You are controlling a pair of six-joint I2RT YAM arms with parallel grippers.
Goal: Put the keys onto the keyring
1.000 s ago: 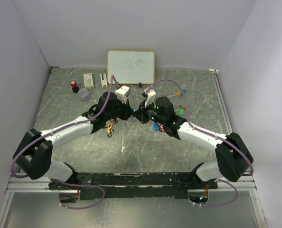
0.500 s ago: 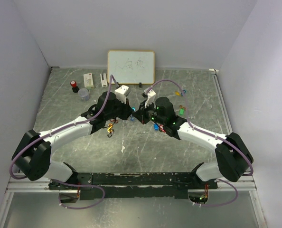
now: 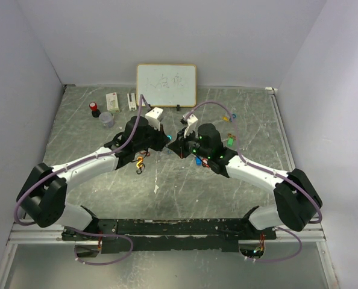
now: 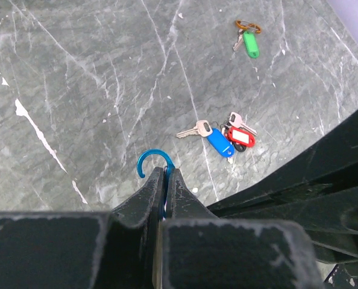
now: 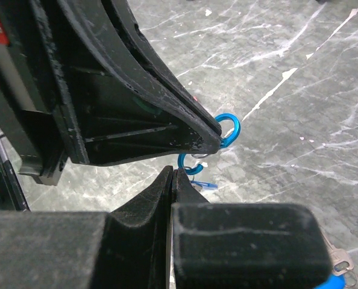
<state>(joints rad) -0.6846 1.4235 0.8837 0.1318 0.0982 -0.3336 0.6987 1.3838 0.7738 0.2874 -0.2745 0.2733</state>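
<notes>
My left gripper (image 4: pixel 163 174) is shut on the blue carabiner-shaped keyring (image 4: pixel 150 159), whose open hook sticks out past the fingertips. In the right wrist view the keyring (image 5: pixel 229 127) hangs just beyond my shut right gripper (image 5: pixel 174 171). A small blue key tag (image 5: pixel 206 185) on a thin metal loop sits at the right gripper's tip, touching the hook. More keys lie on the table: a blue and a red tag with metal keys (image 4: pixel 227 139) and a green tag (image 4: pixel 250 44). Seen from above, both grippers (image 3: pixel 170 142) meet mid-table.
A whiteboard (image 3: pixel 166 84) leans on the back wall. A red-capped item (image 3: pixel 94 108), a small cup (image 3: pixel 106 118) and two white boxes (image 3: pixel 113 100) stand back left. Coloured clips (image 3: pixel 140 162) lie under the left arm. Green (image 3: pixel 231 140) and yellow (image 3: pixel 227 118) tags lie right.
Both wrists have shifted only slightly, staying tip to tip. Both grippers stay shut.
</notes>
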